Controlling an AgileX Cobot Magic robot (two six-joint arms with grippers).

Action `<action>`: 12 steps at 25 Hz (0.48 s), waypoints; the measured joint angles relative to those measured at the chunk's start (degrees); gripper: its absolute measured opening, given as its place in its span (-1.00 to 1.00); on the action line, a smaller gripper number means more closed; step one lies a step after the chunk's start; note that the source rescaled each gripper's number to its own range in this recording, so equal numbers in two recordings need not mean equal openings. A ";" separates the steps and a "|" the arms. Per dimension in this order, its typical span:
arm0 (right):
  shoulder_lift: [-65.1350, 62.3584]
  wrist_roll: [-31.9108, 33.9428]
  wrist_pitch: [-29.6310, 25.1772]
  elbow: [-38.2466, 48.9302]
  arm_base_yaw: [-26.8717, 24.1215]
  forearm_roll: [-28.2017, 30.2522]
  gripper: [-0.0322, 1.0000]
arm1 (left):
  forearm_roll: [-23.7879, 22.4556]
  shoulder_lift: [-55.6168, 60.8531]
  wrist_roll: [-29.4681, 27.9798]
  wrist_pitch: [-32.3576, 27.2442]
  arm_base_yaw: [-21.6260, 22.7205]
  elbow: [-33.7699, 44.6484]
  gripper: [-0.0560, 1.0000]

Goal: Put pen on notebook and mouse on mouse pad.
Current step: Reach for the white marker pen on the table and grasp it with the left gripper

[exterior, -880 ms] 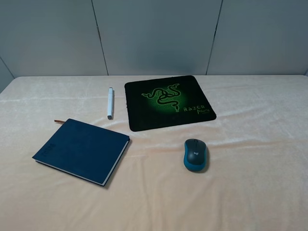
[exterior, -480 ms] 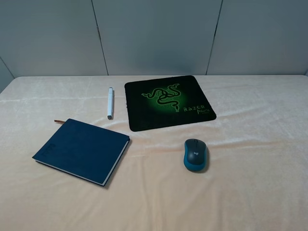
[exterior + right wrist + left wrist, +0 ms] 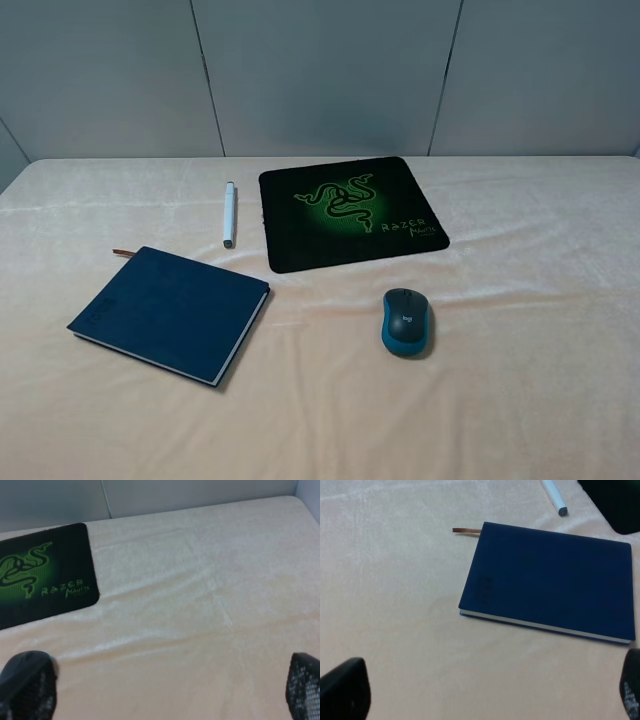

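**Tool state.** You had both grippers wide open and empty. In each wrist view the two fingertips of the left gripper (image 3: 487, 692) and the right gripper (image 3: 165, 687) showed only at opposite edges, with bare tablecloth (image 3: 540, 260) between them. Neither arm appeared in the exterior high view.

**Governing relation, pen.** The pen (image 3: 229, 214) lay flat on the cloth on the left arm's side, which made your left gripper the nearer tool. From that gripper it lay beyond the notebook (image 3: 170, 313), past the notebook's far corner and apart from it. It sat just beside the left edge of the mouse pad (image 3: 350, 212) without touching it. Its long axis ran almost straight away from the robot, with the grey-blue tip at the near end. A grasp would probably have needed the jaws set across that axis.

**Governing relation, mouse.** The mouse (image 3: 406, 322) sat on the cloth right of centre, near the pad's near edge but off it, with its nose toward the pad. Your right gripper was the nearer one. The right wrist view showed only part of the mouse.

**Markings.**
- Mouse pad: green "RAZER" beside a three-snake emblem, with a smaller line beneath that was not legible with confidence.
- Mouse: a small logo on top, too small to read.
- Notebook: embossed lettering near one edge, illegible.
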State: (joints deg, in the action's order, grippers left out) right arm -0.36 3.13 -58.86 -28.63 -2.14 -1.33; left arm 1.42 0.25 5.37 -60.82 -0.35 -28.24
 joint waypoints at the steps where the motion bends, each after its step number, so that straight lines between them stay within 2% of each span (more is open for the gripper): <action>1: 0.00 0.00 0.00 0.00 0.00 0.00 1.00 | 0.00 0.00 0.00 0.00 0.00 0.00 1.00; 12: 0.00 0.00 0.00 0.00 0.00 0.00 1.00 | 0.00 0.00 0.00 0.00 0.00 0.00 1.00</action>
State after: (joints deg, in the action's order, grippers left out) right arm -0.36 3.13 -58.86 -28.63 -2.14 -1.33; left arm 1.42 0.25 5.37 -60.82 -0.35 -28.24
